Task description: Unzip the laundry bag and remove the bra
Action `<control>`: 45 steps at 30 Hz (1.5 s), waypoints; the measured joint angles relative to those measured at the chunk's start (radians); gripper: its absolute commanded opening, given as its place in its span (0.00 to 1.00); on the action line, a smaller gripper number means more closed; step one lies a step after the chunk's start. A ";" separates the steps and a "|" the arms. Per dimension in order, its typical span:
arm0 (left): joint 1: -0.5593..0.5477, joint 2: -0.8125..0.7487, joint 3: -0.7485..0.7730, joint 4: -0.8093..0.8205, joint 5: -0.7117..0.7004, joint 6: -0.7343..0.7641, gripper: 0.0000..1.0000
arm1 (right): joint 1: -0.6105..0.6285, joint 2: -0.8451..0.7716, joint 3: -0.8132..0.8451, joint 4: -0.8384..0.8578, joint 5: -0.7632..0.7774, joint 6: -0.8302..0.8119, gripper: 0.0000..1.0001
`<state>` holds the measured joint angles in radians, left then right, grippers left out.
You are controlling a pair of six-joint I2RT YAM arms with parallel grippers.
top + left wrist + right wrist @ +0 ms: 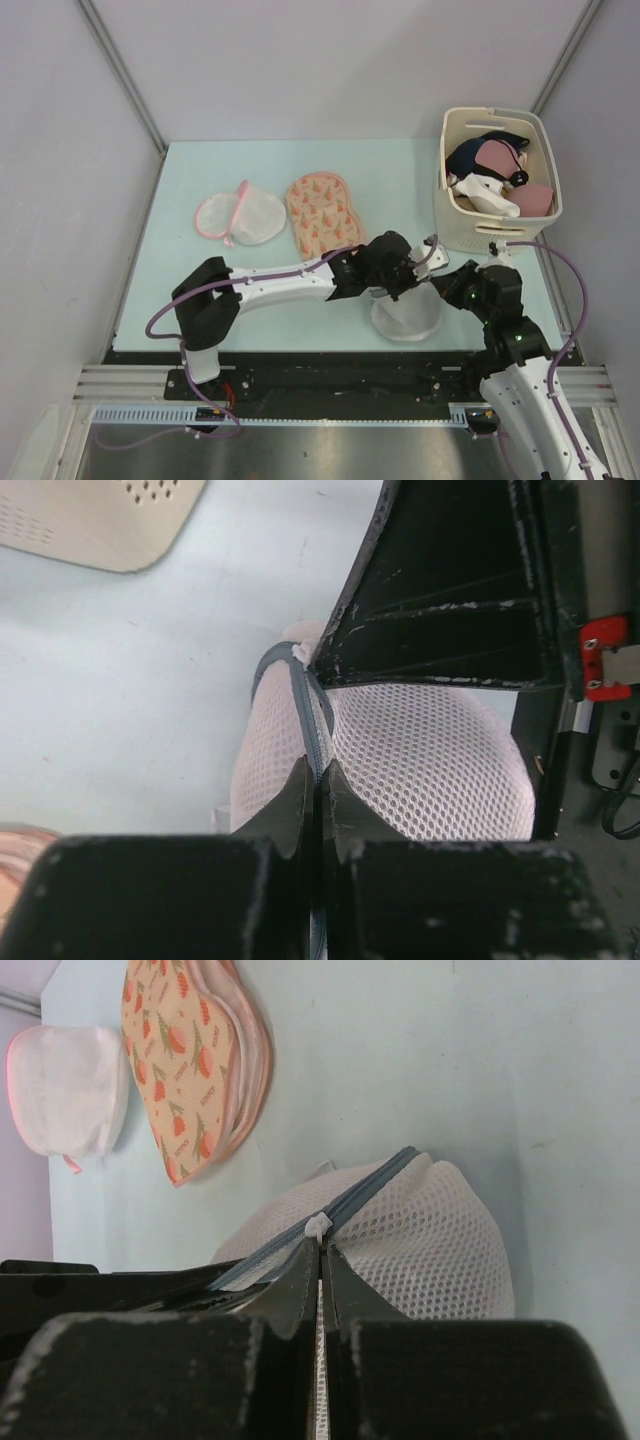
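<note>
The white mesh laundry bag [405, 318] stands domed on the table near the front, between both grippers. Its grey zipper [370, 1185] runs over the top, with the white pull [318, 1225] partway along. My right gripper [320, 1245] is shut on the pull; it also shows in the top view [447, 283]. My left gripper [320, 770] is shut on the grey zipper seam [305, 705] of the bag [430, 760]; it also shows in the top view [405, 272]. The bra is hidden inside; only a pinkish tint shows through the mesh.
A cream basket [497, 225] with several garments stands at the right; its corner shows in the left wrist view [100, 520]. An orange patterned pad [322, 210] and a pink-trimmed white mesh pouch [240, 215] lie at the middle left.
</note>
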<state>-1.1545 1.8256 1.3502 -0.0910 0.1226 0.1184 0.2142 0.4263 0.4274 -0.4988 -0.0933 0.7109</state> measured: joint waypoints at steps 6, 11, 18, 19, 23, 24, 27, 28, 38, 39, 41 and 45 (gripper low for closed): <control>0.003 -0.053 -0.031 0.034 -0.013 0.041 0.01 | -0.039 -0.003 0.079 -0.047 -0.014 -0.017 0.00; 0.024 -0.236 -0.175 0.112 0.005 0.063 0.00 | -0.082 0.056 0.104 -0.039 -0.020 -0.053 0.00; 0.050 -0.334 -0.263 0.153 0.044 0.082 0.00 | -0.132 0.112 0.101 0.021 -0.065 -0.077 0.00; 0.051 -0.334 -0.272 0.158 0.049 0.083 0.00 | -0.135 0.115 0.101 0.024 -0.069 -0.077 0.00; 0.052 -0.334 -0.277 0.155 0.057 0.082 0.00 | -0.141 0.124 0.100 0.026 -0.092 -0.079 0.27; 0.052 -0.334 -0.270 0.140 0.051 0.081 0.00 | -0.143 0.121 0.101 0.023 -0.092 -0.084 0.45; 0.053 -0.333 -0.209 0.038 -0.003 0.082 0.00 | -0.162 0.107 0.122 -0.016 -0.051 -0.104 0.58; 0.054 -0.331 -0.182 0.006 -0.029 0.083 0.00 | -0.165 0.100 0.137 -0.039 -0.037 -0.113 0.58; 0.048 -0.307 -0.005 -0.124 -0.323 0.080 0.67 | -0.166 -0.030 0.284 -0.160 0.080 -0.143 0.59; 0.044 -0.291 0.014 -0.138 -0.330 0.069 0.71 | -0.166 -0.031 0.284 -0.167 0.089 -0.143 0.59; 0.035 -0.234 0.071 -0.172 -0.339 0.037 0.76 | -0.166 -0.030 0.284 -0.186 0.101 -0.143 0.60; 0.028 -0.157 0.101 -0.225 -0.347 0.011 0.76 | -0.166 -0.029 0.284 -0.197 0.113 -0.143 0.60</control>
<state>-1.1263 1.6684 1.4517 -0.3164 -0.2241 0.1291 0.0483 0.3969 0.7116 -0.6960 0.0193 0.5678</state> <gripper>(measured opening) 0.767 0.595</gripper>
